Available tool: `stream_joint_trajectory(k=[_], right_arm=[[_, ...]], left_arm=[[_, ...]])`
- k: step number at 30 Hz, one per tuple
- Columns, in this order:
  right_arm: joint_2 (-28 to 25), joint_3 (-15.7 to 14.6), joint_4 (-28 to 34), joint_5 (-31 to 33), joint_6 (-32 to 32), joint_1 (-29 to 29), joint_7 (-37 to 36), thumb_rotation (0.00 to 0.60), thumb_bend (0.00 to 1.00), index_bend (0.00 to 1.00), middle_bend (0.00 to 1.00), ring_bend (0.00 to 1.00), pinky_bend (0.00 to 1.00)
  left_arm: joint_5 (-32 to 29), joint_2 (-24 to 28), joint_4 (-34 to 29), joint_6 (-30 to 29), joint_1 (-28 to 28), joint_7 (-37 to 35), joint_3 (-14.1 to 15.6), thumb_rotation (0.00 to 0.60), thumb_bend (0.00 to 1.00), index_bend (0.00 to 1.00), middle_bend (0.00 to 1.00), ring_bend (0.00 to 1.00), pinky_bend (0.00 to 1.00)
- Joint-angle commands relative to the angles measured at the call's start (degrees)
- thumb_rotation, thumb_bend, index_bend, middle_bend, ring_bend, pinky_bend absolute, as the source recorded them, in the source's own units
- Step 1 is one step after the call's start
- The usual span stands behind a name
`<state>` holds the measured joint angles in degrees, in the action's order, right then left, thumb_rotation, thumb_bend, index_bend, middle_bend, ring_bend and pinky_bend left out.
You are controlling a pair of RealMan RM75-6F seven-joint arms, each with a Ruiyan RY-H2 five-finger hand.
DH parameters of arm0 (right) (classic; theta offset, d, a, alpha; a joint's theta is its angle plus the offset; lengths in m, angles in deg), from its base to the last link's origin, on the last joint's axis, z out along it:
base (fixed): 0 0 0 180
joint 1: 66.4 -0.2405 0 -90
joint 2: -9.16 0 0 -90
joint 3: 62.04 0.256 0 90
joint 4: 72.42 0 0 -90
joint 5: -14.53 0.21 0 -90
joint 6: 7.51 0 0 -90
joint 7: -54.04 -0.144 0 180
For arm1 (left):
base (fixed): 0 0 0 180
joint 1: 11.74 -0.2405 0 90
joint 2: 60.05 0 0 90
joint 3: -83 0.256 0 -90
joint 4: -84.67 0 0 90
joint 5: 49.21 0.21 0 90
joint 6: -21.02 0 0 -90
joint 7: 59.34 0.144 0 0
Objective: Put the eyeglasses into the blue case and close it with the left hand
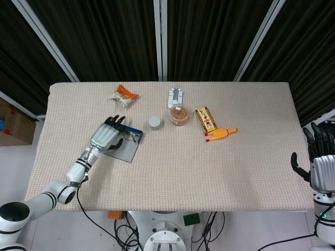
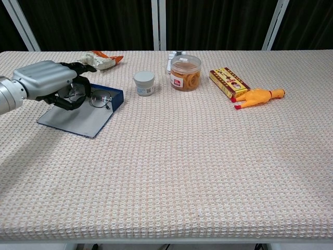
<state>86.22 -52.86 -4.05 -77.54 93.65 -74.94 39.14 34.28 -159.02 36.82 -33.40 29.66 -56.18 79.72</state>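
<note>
Our left hand [image 2: 49,83] is low around the glasses [image 2: 93,98], which lie on the open blue case's tray; our right hand [image 1: 320,159] hangs empty, fingers apart, beside the desk [image 2: 208,156].

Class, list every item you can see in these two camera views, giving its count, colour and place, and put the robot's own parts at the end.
table: one, beige woven cover.
blue case: one, open, grey inside, left side.
eyeglasses: one, dark thin frame, on the case.
snack packet: one, orange and white, far left.
small jar: one, white and grey, centre back.
clear tub: one, brown contents, right of the jar.
white item: one, behind the tub.
box: one, yellow and red.
rubber chicken: one, yellow-orange.
left hand: silver and black, around the eyeglasses.
right hand: off the table's right edge, empty.
</note>
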Motion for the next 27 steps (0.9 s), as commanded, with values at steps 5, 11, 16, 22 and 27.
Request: stream_joint_trajectory(k=[5, 11, 16, 22, 27], right_arm=[[-0.10, -0.06, 0.13, -0.02, 0.08, 0.10, 0.03, 0.600, 0.55, 0.00, 0.00, 0.00, 0.00], [0.09, -0.25, -0.04, -0.17, -0.17, 0.00, 0.05, 0.600, 0.55, 0.00, 0.00, 0.00, 0.00], [0.62, -0.50, -0.15, -0.42, -0.47, -0.21, 0.37, 0.600, 0.55, 0.00, 0.00, 0.00, 0.00], [0.64, -0.52, 0.42, -0.89, -0.19, -0.38, 1.07, 0.600, 0.55, 0.00, 0.00, 0.00, 0.00], [0.42, -0.46, 0.91, -0.86, -0.14, -0.36, 1.44, 0.600, 0.55, 0.00, 0.00, 0.00, 0.00]], left_arm=[[0.85, 4.26, -7.40, -4.57, -3.13, 2.97, 1.32, 0.333, 0.45, 0.25, 0.00, 0.00, 0.14], [0.94, 9.24, -14.77, -8.54, -6.98, 5.37, 2.79, 0.354, 0.40, 0.23, 0.00, 0.00, 0.14], [2.31, 10.91, -17.34, -10.41, -8.81, 6.35, 4.34, 0.363, 0.31, 0.23, 0.00, 0.00, 0.14], [2.99, 10.16, -16.48, -9.90, -9.41, 5.64, 5.12, 0.357, 0.22, 0.22, 0.00, 0.00, 0.14], [3.63, 8.09, -14.00, -9.46, -9.13, 4.48, 4.99, 0.365, 0.22, 0.22, 0.00, 0.00, 0.14]])
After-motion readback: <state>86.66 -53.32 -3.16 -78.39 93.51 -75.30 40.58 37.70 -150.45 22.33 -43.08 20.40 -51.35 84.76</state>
